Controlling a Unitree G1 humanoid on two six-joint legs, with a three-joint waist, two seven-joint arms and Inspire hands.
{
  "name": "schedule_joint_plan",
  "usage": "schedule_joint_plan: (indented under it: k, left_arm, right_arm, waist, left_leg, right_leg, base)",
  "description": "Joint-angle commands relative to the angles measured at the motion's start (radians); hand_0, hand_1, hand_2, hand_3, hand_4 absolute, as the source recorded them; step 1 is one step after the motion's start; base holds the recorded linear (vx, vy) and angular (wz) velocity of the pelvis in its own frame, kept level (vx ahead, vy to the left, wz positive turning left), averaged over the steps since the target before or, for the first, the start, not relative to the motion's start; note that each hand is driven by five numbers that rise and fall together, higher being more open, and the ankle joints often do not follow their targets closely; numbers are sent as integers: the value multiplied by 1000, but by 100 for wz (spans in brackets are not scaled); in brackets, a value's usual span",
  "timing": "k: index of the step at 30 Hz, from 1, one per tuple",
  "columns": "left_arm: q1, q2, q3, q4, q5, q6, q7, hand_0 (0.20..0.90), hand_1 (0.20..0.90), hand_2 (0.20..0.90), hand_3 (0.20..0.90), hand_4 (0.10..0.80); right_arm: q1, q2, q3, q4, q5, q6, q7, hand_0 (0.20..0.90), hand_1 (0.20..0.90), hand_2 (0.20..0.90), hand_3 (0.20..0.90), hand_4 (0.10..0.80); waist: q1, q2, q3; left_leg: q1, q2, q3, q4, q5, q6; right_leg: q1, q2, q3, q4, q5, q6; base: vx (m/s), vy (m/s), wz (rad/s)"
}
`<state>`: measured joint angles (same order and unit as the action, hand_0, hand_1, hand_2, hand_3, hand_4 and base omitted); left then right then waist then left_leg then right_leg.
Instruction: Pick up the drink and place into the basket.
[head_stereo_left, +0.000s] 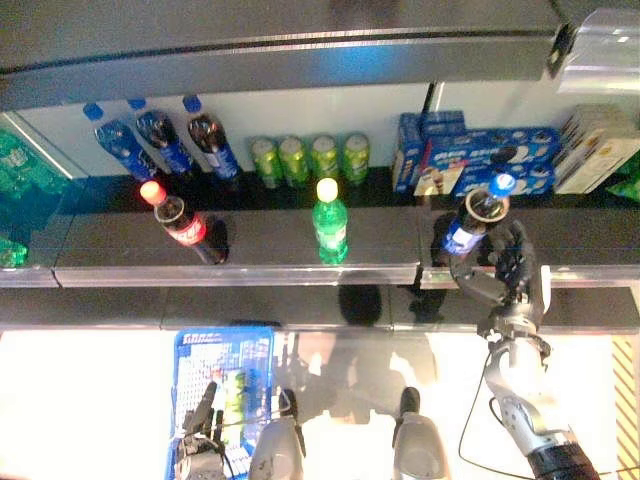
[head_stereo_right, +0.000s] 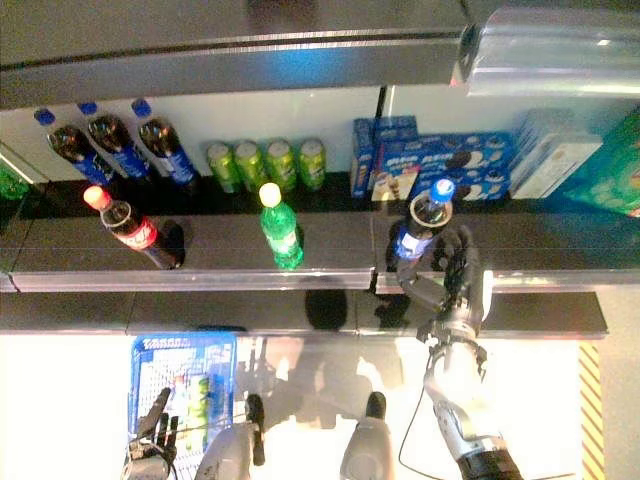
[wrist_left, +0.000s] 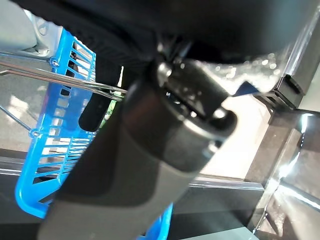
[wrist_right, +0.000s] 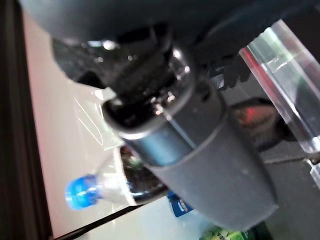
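A dark cola bottle with a blue cap (head_stereo_left: 472, 224) stands at the front of the black shelf (head_stereo_left: 260, 250), right of centre. My right hand (head_stereo_left: 512, 272) reaches up to it, fingers on its right side and thumb curled under its left, still open around its lower part; the base is hidden. The right wrist view shows the same bottle (wrist_right: 107, 189) past the thumb. The blue basket (head_stereo_left: 186, 352) hangs low on the left with green cans (head_stereo_left: 236, 392) inside. My left hand (head_stereo_left: 198, 445) is at its near end, curled round the wire handle (wrist_left: 45, 75).
On the shelf front stand a red-capped cola bottle (head_stereo_left: 186, 226) and a green bottle with a yellow cap (head_stereo_left: 330, 232). Behind are three blue-capped bottles (head_stereo_left: 165, 142), several green cans (head_stereo_left: 310, 158) and blue biscuit boxes (head_stereo_left: 480, 158). A metal shelf edge (head_stereo_left: 240, 273) runs across.
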<state>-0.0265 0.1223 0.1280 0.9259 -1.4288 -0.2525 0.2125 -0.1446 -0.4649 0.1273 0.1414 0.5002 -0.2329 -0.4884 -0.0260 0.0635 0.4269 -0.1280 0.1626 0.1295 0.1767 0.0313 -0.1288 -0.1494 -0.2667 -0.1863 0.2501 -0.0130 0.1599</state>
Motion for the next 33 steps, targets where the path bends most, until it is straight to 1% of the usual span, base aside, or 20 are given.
schedule_joint_plan:
  k: [1, 7, 10, 18, 19, 21, 26, 33]
  left_arm:
    - [25, 23, -51, -44, -1, -41, -13, 300, 300, 300, 200, 100]
    - [-3, 31, -52, -27, -9, -31, -11, 300, 300, 300, 200, 100]
    - [-9, 37, -55, -18, -15, -29, -19, 300, 300, 300, 200, 100]
    - [-27, 53, -63, -10, -33, -3, -46, 300, 300, 300, 200, 100]
    - [-27, 53, -63, -9, -34, -2, -47, 300, 300, 300, 200, 100]
    - [-26, 50, -64, -6, -38, 1, -64, 300, 300, 300, 200, 100]
    - [-15, 48, -54, -8, -36, 7, -82, 300, 300, 300, 200, 100]
    - [16, 42, -5, -25, -75, 0, -108, 300, 300, 300, 200, 100]
  right_arm:
    - [-187, -8, -24, -64, -5, -101, -48, 900, 900, 900, 900, 800]
    - [-302, -18, -14, -9, 12, -91, -98, 900, 900, 900, 900, 800]
    - [-363, -45, -20, 45, 22, -101, -140, 900, 900, 900, 900, 800]
    - [-519, -123, -26, 197, 39, -102, -175, 900, 900, 900, 900, 800]
    - [-522, -124, -26, 200, 39, -101, -176, 853, 853, 853, 845, 745]
    - [-543, -142, -28, 228, 42, -98, -190, 300, 300, 300, 200, 100]
    - [-542, -151, -47, 255, 44, -113, -188, 300, 300, 300, 200, 100]
    - [-465, -136, -78, 194, 14, -103, -179, 300, 300, 300, 200, 100]
  waist:
    - [33, -25, 2]
    - [53, -19, 36]
    - [69, -13, 52]
    - [101, 5, 80]
    - [101, 5, 81]
    - [107, 9, 85]
    - [113, 10, 87]
    - [104, 11, 59]
  left_leg:
    - [-15, -12, -45, 146, -93, 30]
    - [-56, -18, -64, 169, -83, 30]
    - [-74, -22, -73, 177, -77, 31]
    - [-105, -31, -89, 205, -71, 30]
    - [-106, -32, -89, 207, -71, 30]
    - [-108, -33, -91, 216, -68, 29]
    - [-106, -30, -93, 255, -80, 28]
    - [-77, -25, -85, 282, -84, 25]
  right_leg:
    - [-39, 3, -17, 63, -8, -30]
    - [-66, -3, -25, 89, -11, -41]
    - [-76, -5, -32, 103, -15, -46]
    - [-92, -13, -46, 139, -34, -59]
    - [-92, -13, -46, 141, -35, -59]
    - [-91, -14, -49, 154, -45, -65]
    - [-81, -17, -51, 191, -76, -74]
    - [-43, -20, -45, 209, -99, -82]
  base:
    - [-21, 18, 7]
    - [1, 18, 5]
    - [12, 22, 6]
    - [23, 23, 5]
    - [13, 32, 3]
    - [25, 36, 0]
    - [28, 27, 5]
    - [35, 43, 3]
